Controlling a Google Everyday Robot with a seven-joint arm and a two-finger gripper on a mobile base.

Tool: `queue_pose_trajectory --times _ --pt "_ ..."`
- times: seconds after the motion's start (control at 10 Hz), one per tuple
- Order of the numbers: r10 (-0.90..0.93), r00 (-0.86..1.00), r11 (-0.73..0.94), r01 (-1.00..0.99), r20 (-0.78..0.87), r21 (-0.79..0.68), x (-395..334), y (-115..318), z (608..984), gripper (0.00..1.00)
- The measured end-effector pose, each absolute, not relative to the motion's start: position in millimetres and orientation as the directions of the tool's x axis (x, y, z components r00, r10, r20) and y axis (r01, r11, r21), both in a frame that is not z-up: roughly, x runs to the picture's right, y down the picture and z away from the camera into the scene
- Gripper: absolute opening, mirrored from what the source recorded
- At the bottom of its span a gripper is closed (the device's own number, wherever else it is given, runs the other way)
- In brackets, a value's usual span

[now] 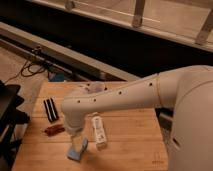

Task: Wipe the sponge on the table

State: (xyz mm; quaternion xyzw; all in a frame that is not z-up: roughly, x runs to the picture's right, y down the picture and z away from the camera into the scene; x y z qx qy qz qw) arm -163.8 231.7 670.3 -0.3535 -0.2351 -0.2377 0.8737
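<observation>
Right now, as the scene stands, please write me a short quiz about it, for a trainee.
1. True or false: the white bottle stands upright on the table.
2. Which thing is the gripper at? A. striped block B. sponge C. white bottle
3. Fill in: the sponge is light ___.
Key: 1 false, it lies flat. 2 B, near the table's front edge. 3 blue.

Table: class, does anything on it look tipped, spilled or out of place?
The bottle lies on its side on the table; no spill shows. The sponge sits tilted near the front edge, with the jaws directly above it.
</observation>
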Motion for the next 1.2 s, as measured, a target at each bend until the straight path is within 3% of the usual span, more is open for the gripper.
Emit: queue_pose_trajectory --times 0.6,1.2 --pt "-0.288 0.743 0.474 0.658 0.604 -0.584 -158 301 714 0.80" --pt "-0.338 0.770 0.488 0.635 0.541 -0.598 -146 322 746 0.80"
